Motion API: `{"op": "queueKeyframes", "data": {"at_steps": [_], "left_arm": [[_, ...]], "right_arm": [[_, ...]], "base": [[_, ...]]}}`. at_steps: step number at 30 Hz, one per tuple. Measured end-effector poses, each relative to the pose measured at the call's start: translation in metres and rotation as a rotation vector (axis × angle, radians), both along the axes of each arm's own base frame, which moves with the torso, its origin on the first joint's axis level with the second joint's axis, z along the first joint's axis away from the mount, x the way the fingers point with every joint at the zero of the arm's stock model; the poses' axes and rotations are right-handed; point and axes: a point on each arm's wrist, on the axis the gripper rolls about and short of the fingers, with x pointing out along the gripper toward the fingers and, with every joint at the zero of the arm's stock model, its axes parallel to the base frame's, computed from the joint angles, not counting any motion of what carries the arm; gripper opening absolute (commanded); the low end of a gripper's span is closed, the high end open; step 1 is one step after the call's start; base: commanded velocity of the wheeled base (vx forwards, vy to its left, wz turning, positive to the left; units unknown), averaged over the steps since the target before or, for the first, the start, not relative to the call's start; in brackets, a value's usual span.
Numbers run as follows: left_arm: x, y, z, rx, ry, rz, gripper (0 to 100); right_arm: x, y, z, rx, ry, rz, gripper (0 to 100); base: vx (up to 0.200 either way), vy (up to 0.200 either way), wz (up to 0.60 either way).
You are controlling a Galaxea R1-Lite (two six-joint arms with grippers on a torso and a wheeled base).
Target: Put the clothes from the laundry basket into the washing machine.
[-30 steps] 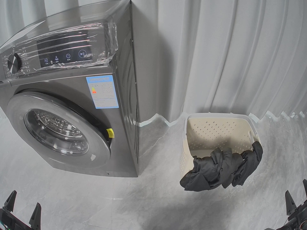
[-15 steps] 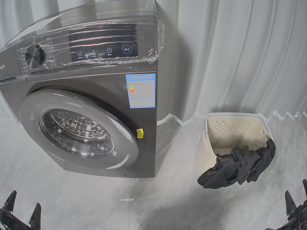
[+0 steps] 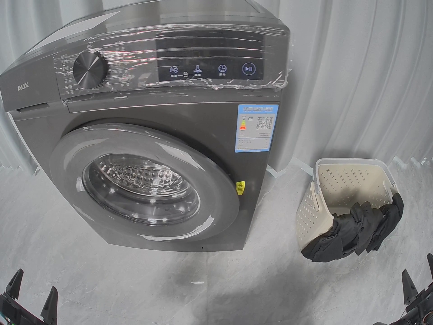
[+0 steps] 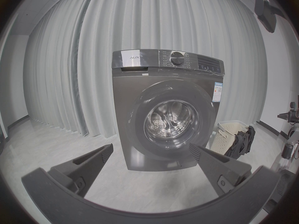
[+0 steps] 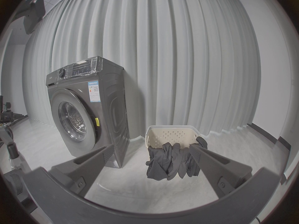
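Observation:
A grey front-loading washing machine (image 3: 180, 113) stands on the floor with its round glass door (image 3: 144, 188) shut. To its right sits a cream perforated laundry basket (image 3: 352, 177), with dark clothes (image 3: 356, 233) draped over its near rim. My left gripper (image 3: 36, 281) is low at the near left, open and holding nothing, well short of the machine (image 4: 168, 109). My right gripper (image 3: 418, 271) is low at the near right, open with nothing in it, a short way from the basket (image 5: 174, 133) and the clothes (image 5: 169, 162).
White pleated curtains (image 3: 352, 68) hang behind the machine and basket. The floor (image 3: 203, 285) is pale grey marble, bare between me and both things. A white wall with a dark baseboard (image 5: 268, 134) runs along the right side of the room.
The whole head picture has shifted: the camera moved left, so machine and basket sit farther right in frame. Both grippers keep their places, still open.

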Motion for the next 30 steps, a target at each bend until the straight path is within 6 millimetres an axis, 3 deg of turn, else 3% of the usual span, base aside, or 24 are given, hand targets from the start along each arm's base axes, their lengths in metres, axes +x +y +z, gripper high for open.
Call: {"op": "queueKeyframes", "data": {"at_steps": [14,27,30], "left_arm": [[0.0,0.0,0.0,0.0,0.0,0.0,100],[0.0,0.0,0.0,0.001,0.0,0.0,100],[0.0,0.0,0.0,0.001,0.0,0.0,100]], "right_arm": [[0.0,0.0,-0.0001,0.0,0.001,-0.002,100],[0.0,0.0,-0.0001,0.0,0.0,-0.002,100],[0.0,0.0,-0.0001,0.0,0.001,-0.001,100]], "base": [[0.0,0.2,0.0],[0.0,0.0,0.0],[-0.2,0.0,0.0]]}}
